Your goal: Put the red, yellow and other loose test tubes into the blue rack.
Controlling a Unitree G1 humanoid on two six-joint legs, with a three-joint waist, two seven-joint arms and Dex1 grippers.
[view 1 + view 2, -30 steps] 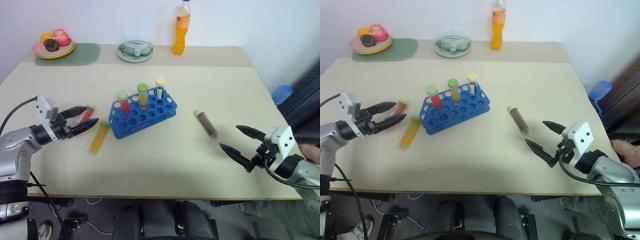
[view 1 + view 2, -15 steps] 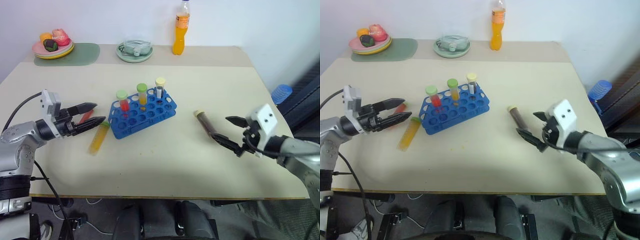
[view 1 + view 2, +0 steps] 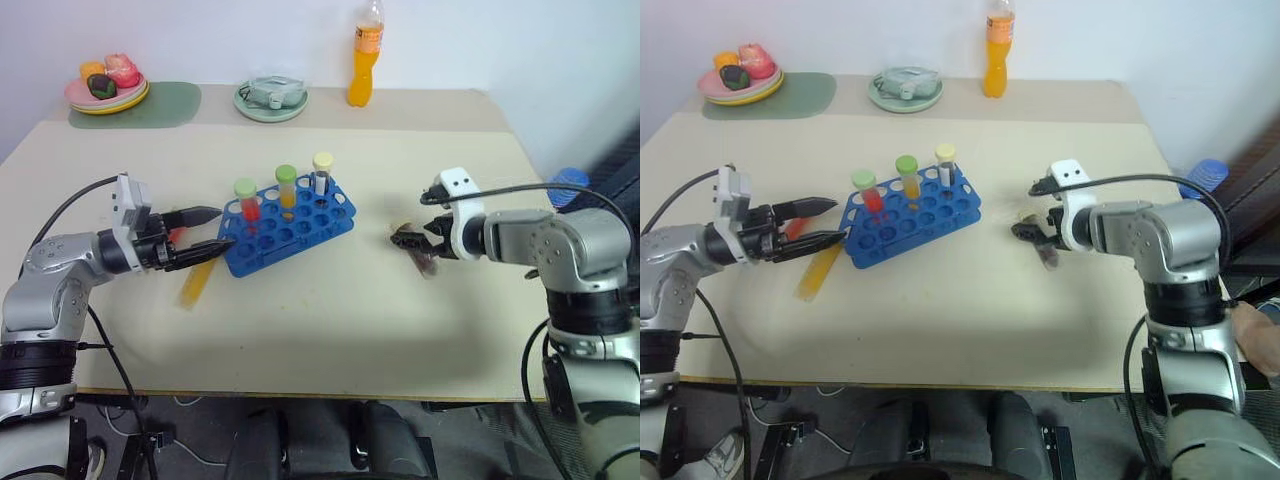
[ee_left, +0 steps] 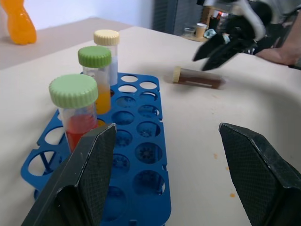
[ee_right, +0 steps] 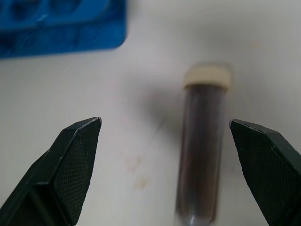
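Beige table (image 3: 330, 310), blue rack (image 3: 285, 232) mid-table holding three capped tubes, yellow tube (image 3: 197, 280) and red tube (image 3: 178, 234) loose beside it, left gripper (image 3: 212, 228) fingers spread, empty, right gripper (image 3: 412, 238) fingers spread over brown tube (image 5: 201, 165)

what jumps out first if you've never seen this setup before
The blue rack at the middle of the table, with three capped tubes standing in its far row, draws the eye first. To its right, the right gripper hangs open over a brown test tube lying flat on the table. On the rack's left, the open left gripper points toward it above a yellow test tube and a red test tube, both lying loose.
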